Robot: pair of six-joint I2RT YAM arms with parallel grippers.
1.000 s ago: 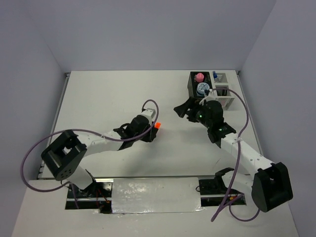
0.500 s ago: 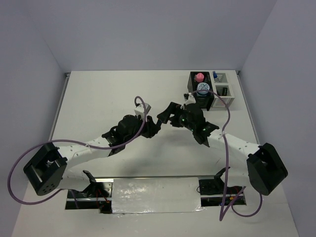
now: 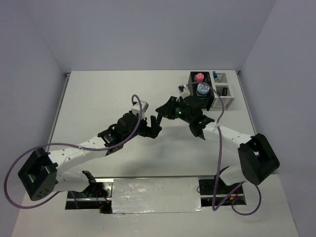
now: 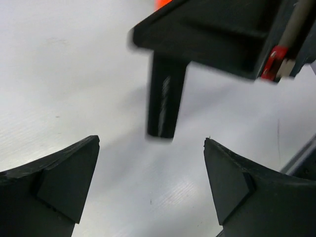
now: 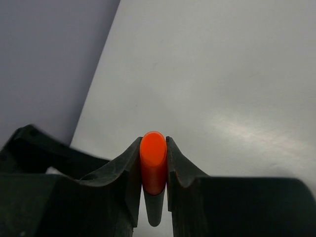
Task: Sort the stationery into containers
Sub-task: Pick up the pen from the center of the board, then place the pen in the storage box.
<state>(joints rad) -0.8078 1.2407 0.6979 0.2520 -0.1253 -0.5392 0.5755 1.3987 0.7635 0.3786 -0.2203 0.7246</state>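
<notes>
A black marker with an orange end (image 5: 153, 160) is pinched between the fingers of my right gripper (image 5: 153, 143), which is shut on it. In the left wrist view the marker's black body (image 4: 165, 101) hangs below that gripper, above the table. My left gripper (image 4: 151, 140) is open just under it, touching nothing. From above, the two grippers meet mid-table: the left (image 3: 151, 128) and the right (image 3: 163, 109). The black container (image 3: 192, 81) holds a pink-capped tube (image 3: 199, 77) and a blue tape roll (image 3: 203, 89). The white container (image 3: 226, 101) adjoins it, with a blue-capped pen (image 3: 215, 75).
Both containers stand at the far right of the white table (image 3: 98, 98), just behind my right arm. Purple cables (image 3: 137, 106) loop off both arms. A shiny plate (image 3: 155, 195) lies between the arm bases at the near edge.
The arms came together mid-table. My left gripper opened and let go of the marker, and my right gripper closed on its orange end.
</notes>
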